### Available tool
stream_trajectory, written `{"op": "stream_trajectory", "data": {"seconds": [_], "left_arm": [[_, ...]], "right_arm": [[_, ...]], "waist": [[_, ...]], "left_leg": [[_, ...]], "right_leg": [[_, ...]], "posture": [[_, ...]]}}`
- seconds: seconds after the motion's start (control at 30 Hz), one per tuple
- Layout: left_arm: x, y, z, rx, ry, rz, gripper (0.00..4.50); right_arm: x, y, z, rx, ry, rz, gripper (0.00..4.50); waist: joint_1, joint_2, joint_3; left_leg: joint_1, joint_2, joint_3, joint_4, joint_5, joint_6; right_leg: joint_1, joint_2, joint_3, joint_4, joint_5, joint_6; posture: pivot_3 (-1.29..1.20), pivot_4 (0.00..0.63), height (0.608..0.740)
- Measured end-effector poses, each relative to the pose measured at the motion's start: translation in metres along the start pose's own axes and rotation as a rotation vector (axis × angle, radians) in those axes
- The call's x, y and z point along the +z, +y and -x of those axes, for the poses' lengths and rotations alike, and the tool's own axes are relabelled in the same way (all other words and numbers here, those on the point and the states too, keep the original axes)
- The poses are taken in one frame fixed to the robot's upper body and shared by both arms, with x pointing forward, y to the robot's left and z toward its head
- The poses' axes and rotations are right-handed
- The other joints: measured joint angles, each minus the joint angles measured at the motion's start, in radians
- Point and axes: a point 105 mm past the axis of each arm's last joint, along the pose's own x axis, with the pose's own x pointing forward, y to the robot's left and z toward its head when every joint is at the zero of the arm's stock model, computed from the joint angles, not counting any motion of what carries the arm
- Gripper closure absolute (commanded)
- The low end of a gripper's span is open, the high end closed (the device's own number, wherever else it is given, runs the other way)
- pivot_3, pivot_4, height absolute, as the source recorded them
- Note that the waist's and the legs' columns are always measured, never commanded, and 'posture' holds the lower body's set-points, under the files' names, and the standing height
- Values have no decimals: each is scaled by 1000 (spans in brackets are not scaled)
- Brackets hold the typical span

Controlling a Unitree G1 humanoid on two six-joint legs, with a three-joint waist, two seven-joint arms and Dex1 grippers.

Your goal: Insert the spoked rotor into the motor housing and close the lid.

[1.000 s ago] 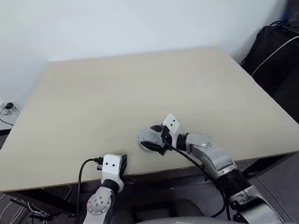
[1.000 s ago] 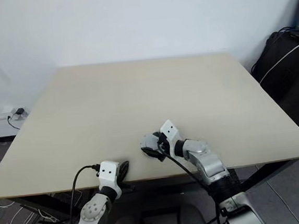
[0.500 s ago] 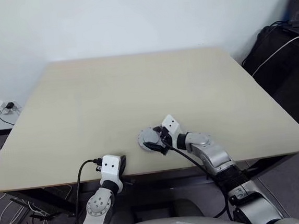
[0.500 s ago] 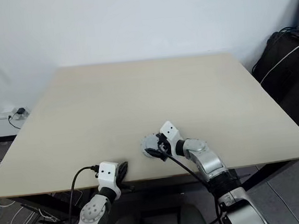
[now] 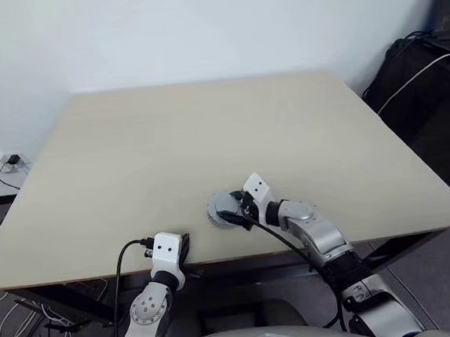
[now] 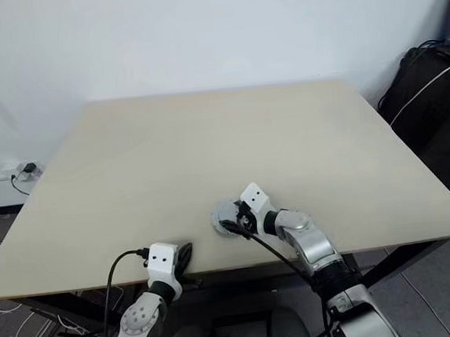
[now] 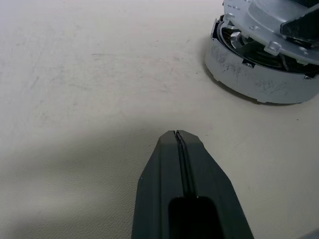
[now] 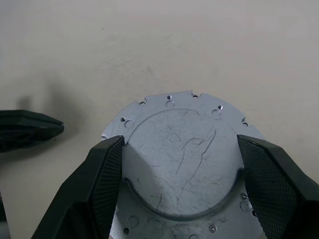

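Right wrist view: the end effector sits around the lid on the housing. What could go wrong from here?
1. The lid looks tilted on the motor housing: the left wrist view shows a gap at one side, so it may not seat squarely.
2. The right end effector brackets the lid's raised centre; closing or lifting could drag it off.
3. The assembly sits near the table's front edge, close to the shut left end effector; a nudge might push it off.

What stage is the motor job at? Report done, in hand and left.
Done: the lid sits on the housing, though a gap at the near edge shows the inside. In hand: the right claw straddles the lid. Left: seat it flush. The left claw idles shut on the table.
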Motion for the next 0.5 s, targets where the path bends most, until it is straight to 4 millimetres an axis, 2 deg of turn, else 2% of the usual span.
{"op": "stream_trajectory", "data": {"seconds": [0.5], "left_arm": [[0, 0, 0, -1, 1, 1, 4500]], "right_arm": [[-1, 4, -9, -57, 59, 36, 1282]], "waist": [[-4, 0, -2]], "left_leg": [[2, 0, 1, 0, 0, 0]], "right_leg": [[1, 0, 0, 1, 0, 0]], "posture": [[0, 0, 740]]}}
